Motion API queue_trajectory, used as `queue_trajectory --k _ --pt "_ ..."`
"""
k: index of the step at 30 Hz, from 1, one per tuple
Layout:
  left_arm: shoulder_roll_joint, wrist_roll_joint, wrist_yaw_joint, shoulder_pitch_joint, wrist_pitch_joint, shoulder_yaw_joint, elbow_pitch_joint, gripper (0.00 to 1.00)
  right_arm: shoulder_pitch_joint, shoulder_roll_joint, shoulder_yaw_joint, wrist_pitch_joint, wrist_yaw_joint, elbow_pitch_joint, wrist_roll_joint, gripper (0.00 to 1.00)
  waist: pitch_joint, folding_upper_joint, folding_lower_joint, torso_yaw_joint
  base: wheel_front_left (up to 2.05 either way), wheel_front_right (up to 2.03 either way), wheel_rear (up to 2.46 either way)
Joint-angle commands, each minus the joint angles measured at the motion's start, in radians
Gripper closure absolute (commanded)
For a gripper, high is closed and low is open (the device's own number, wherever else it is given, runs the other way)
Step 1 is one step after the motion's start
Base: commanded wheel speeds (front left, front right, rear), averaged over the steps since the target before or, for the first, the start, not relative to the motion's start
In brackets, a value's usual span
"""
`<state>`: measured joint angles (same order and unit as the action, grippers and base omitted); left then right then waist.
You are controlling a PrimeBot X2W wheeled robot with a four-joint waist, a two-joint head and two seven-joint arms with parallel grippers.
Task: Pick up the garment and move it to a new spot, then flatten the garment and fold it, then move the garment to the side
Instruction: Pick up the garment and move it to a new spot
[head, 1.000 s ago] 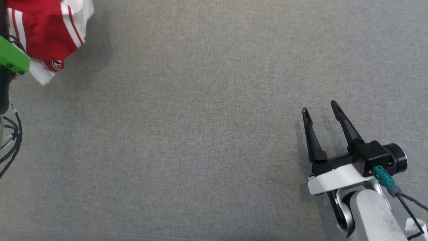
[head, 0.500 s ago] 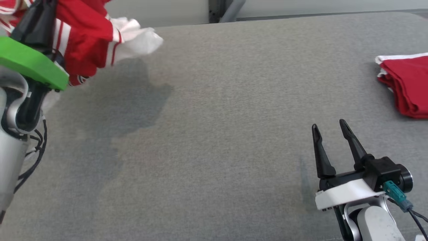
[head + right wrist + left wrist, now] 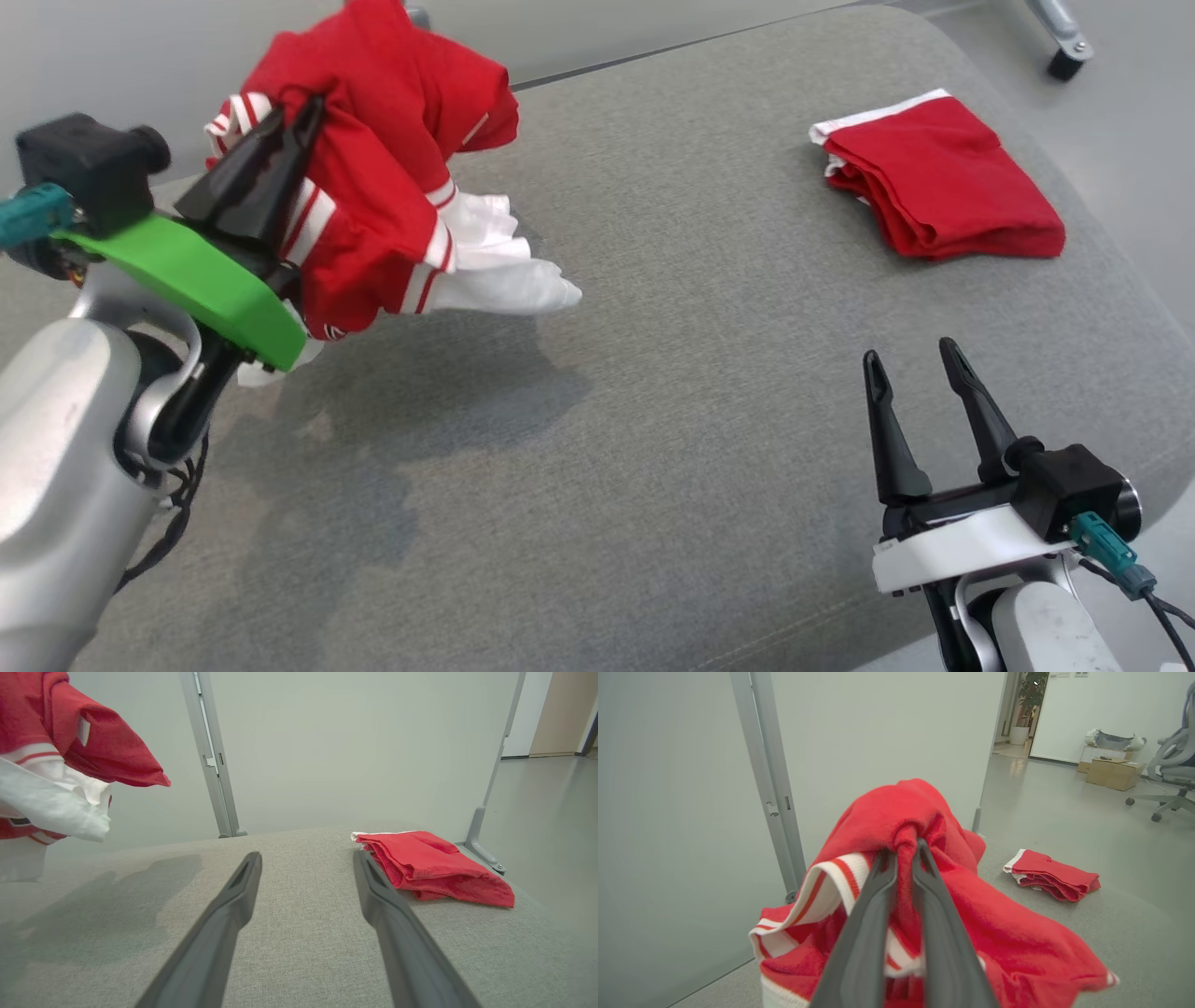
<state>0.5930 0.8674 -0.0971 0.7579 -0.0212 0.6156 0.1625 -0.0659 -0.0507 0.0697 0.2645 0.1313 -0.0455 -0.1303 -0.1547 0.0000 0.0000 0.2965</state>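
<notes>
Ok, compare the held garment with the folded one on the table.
The held garment hangs bunched from the left end effector; the folded garment lies neatly stacked on the grey table. The held garment shows white cloth and striped bands; the folded garment is nearly all red, with one white edge. Both are red.

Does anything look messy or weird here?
Only the red-and-white garment: it hangs in a crumpled bunch from the shut left gripper over the grey table, with a white part sticking out sideways. The folded red cloth at the far right lies neat, and the right gripper is open and empty.
</notes>
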Motion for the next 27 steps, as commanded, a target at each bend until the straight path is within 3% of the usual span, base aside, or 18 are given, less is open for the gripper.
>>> queue_trajectory --k 1,9,14,15,16,27 --pt "-0.005 -0.024 -0.013 -0.03 -0.013 0.031 0.018 1.0 -0.001 0.0 0.008 0.0 -0.001 0.005 -0.014 0.0 -0.025 0.0 0.0 0.114 0.0 0.0 0.0" --pt "-0.004 -0.188 -0.028 -0.065 -0.056 0.21 0.137 1.0 0.008 0.0 0.015 0.0 -0.001 0.01 -0.044 0.0 -0.09 0.0 0.0 0.173 0.0 0.0 0.0" --pt "-0.051 -0.218 -0.03 -0.094 -0.131 0.253 0.282 1.0 -0.003 0.0 0.022 0.0 -0.001 0.013 -0.053 0.0 -0.119 0.0 0.0 0.18 0.0 0.0 0.0" --pt "-0.063 -0.215 -0.03 -0.098 -0.146 0.255 0.307 0.67 -0.003 0.0 0.021 0.0 -0.001 0.014 -0.052 0.0 -0.119 0.0 0.0 0.177 0.0 0.0 0.0" --pt "-0.075 -0.22 -0.027 -0.099 -0.162 0.257 0.329 0.0 0.0 0.0 0.019 0.0 -0.001 0.012 -0.048 0.0 -0.116 0.0 0.0 0.172 0.0 0.0 0.0" --pt "-0.203 -0.182 0.076 -0.147 -0.244 0.133 0.387 0.0 -0.002 0.0 0.031 0.0 -0.001 -0.015 -0.01 0.0 -0.03 0.0 0.0 0.007 0.0 0.0 0.0"
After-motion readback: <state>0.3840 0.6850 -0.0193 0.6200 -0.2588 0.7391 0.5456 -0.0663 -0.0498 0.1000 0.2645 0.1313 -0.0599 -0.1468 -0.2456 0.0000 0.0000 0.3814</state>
